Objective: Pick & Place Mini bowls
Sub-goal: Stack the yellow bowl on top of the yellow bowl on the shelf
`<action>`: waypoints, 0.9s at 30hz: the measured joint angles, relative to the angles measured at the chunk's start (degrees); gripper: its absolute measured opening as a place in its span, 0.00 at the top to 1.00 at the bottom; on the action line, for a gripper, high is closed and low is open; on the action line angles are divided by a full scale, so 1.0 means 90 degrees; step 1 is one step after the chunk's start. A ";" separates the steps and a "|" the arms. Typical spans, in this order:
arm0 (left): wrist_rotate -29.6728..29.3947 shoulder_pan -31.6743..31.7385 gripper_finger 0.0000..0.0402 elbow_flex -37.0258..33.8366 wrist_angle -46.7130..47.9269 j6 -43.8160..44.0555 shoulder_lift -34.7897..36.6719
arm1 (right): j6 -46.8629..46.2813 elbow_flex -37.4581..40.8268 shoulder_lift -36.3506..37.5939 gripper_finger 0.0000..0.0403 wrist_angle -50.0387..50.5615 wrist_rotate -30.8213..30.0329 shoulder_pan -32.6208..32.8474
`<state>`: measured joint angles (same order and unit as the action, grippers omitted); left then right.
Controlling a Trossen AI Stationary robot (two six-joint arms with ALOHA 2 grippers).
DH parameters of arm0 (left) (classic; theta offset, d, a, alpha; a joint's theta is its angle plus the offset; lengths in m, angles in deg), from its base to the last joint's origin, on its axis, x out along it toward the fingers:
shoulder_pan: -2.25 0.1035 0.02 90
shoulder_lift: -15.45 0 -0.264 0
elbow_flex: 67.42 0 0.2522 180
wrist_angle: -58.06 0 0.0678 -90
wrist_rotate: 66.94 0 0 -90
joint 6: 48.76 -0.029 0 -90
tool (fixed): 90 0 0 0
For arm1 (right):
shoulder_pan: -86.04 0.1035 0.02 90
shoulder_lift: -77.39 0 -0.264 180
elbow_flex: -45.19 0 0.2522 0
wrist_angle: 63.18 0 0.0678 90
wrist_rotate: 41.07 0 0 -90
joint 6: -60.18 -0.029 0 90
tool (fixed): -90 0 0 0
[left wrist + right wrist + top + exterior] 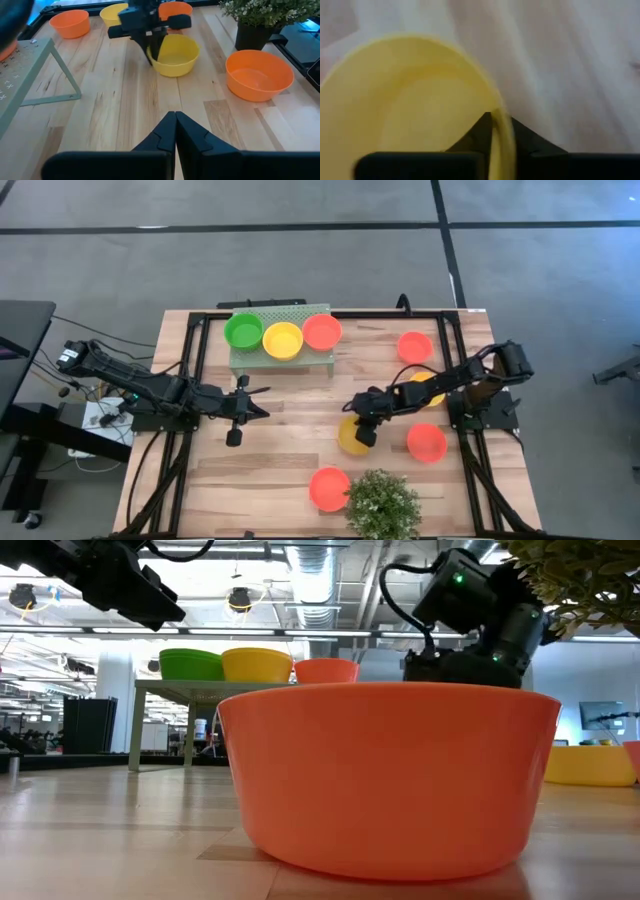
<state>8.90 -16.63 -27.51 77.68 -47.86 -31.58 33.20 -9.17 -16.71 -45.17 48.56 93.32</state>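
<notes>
Closest to the low camera, a red-orange bowl (388, 775) is seen near the table's front edge, beside the potted plant (381, 502). Mid-table, a yellow bowl's (352, 436) rim is pinched between the right gripper's (364, 436) fingers; the left gripper (234, 437), fingers pressed together and empty, is parked apart. A straight, level lift is advised before carrying toward the stand (280, 356), where three bowls (282, 339) are already lined up.

Eight mini bowls in all: one green (243, 331); three yellow (283, 340) (352, 436) (430, 390), the last half hidden under an arm; four red-orange (322, 332) (414, 347) (427, 442) (329, 488); one potted plant (381, 502); one perforated stand (290, 360).
</notes>
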 joint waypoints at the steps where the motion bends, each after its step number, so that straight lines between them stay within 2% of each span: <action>1: 0.0000 0.0000 0.98 0.0000 0.0002 0.0000 0.0000 | 0.0149 -0.0066 -0.0003 0.97 0.0041 0.0034 0.0024; 5: 0.0000 0.0000 0.98 0.0000 -0.0005 0.0000 0.0000 | 0.0401 -0.0424 0.0141 0.96 0.0037 0.0059 0.0069; 8: 0.0000 0.0000 0.98 0.0000 -0.0036 0.0000 0.0000 | 0.0687 -0.0822 0.0283 0.98 0.0427 0.0029 0.0045; 11: 0.0002 0.0000 0.98 0.0000 -0.0068 0.0000 0.0000 | 0.1187 -0.1364 0.0433 0.99 0.0737 -0.0361 0.0047; 13: 0.0001 0.0000 0.97 0.0000 -0.0090 0.0000 0.0000 | 0.1456 -0.1821 0.0501 0.98 0.0962 -0.0918 0.0022; 16: 0.0002 0.0000 0.98 0.0000 -0.0103 -0.0022 0.0000 | 0.1616 -0.2711 0.0503 0.98 0.1201 -0.1972 -0.0080; 21: 0.0002 0.0000 0.98 0.0000 -0.0121 -0.0022 0.0000 | 0.3164 -0.4350 0.0376 0.99 0.1711 -0.2557 -0.0357; 23: 0.0001 0.0000 0.98 0.0000 -0.0126 -0.0022 0.0000 | 0.3355 -0.5064 0.0224 0.99 0.1928 -0.2612 -0.0615; 25: 0.0001 0.0000 0.98 0.0000 -0.0137 -0.0022 0.0000 | 0.3131 -0.5712 0.0059 0.99 0.2788 -0.2559 -0.0936; 27: 0.0000 0.0000 0.98 0.0000 -0.0141 -0.0025 0.0005 | 0.2927 -0.6442 -0.0289 0.99 0.3171 -0.2453 -0.1259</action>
<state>8.91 -16.63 -27.51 76.42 -48.08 -31.53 59.54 -67.14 -19.32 -16.63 26.48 81.98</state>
